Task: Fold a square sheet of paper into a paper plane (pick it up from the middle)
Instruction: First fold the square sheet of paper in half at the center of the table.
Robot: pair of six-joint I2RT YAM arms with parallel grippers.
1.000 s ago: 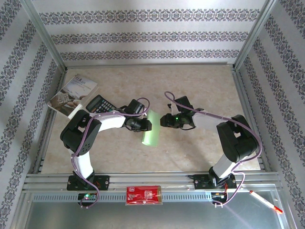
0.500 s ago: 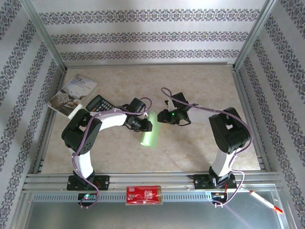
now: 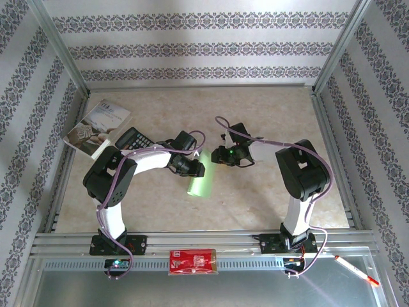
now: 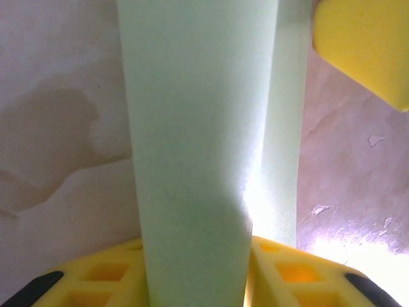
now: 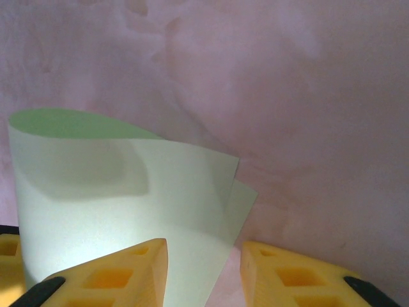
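I have the square sheet of paper (image 3: 200, 184) in the middle of the tabletop (image 3: 275, 109), between the two arms. It is doubled over lengthwise into a long light green strip rather than lying flat.

The left gripper (image 3: 193, 169) meets it from the left about halfway along. Through the left wrist camera the sheet (image 4: 192, 128) rises straight out of the gap between the jaws, which stand apart on either side of it. I cannot tell whether they actually pinch the loose fold. I judge that this hold is meant to steady the two halves and the fold line.

The right gripper (image 3: 220, 155) sits at the strip's far end, its jaws partly open. The free corner of the sheet (image 5: 128, 192) curls into their gap. That placement reads to me as lining up to catch the far edge, so the fold can be pressed into a crease. The fold looks soft, not yet flattened.
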